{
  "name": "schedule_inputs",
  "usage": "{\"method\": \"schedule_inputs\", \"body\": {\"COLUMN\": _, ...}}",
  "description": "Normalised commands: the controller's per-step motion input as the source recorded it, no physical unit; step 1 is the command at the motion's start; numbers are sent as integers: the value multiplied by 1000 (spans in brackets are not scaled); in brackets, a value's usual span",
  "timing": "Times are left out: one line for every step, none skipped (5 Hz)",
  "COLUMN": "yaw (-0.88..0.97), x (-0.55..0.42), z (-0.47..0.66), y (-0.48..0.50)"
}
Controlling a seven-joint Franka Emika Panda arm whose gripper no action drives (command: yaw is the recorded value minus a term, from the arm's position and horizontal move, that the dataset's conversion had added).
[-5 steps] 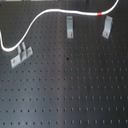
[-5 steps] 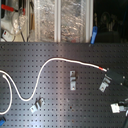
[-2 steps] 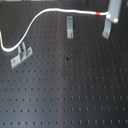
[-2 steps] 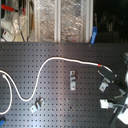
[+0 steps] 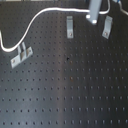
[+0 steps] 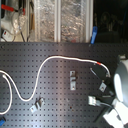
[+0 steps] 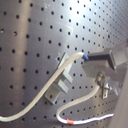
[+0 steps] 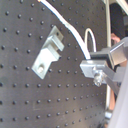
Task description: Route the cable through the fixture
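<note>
Fingers (image 7: 86,58) pinched on the cable (image 7: 70,62): both wrist views show the white cord running straight into the dark finger tips, no gap visible. In the second wrist view the fingers (image 8: 89,64) sit on the cable (image 8: 70,31) just past a metal clip fixture (image 8: 48,50), cord passing beside that clip, not through it as far as I can tell.

Beyond the fingers, the cable loops back; its red band (image 7: 70,122) lies on the tabletop (image 7: 30,45) a short way from the grip point.

Second exterior view: cable (image 6: 60,57) arcs from the left edge over the black perforated tabletop (image 6: 55,85) to the red band (image 6: 99,64), which is next to the arm (image 6: 120,85). Middle fixture (image 6: 73,79) is well apart from the cord; another fixture (image 6: 36,104) sits near the cable's low bend.

First exterior view: gripper body (image 5: 93,10) above the board, between two upright fixtures (image 5: 70,26) and (image 5: 107,26); third fixture (image 5: 21,56) near the cable (image 5: 30,25).
</note>
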Motion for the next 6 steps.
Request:
{"method": "schedule_inputs", "body": {"yaw": 308, "x": -351, "z": 99, "y": 290}}
{"method": "schedule_inputs", "body": {"yaw": 249, "x": -360, "z": 132, "y": 176}}
{"method": "schedule_inputs", "body": {"yaw": 251, "x": -414, "z": 148, "y": 141}}
{"method": "schedule_inputs", "body": {"yaw": 0, "x": -431, "z": 153, "y": -90}}
{"method": "schedule_inputs", "body": {"yaw": -328, "x": -381, "z": 19, "y": -262}}
{"method": "schedule_inputs", "body": {"yaw": -240, "x": -289, "z": 10, "y": -210}}
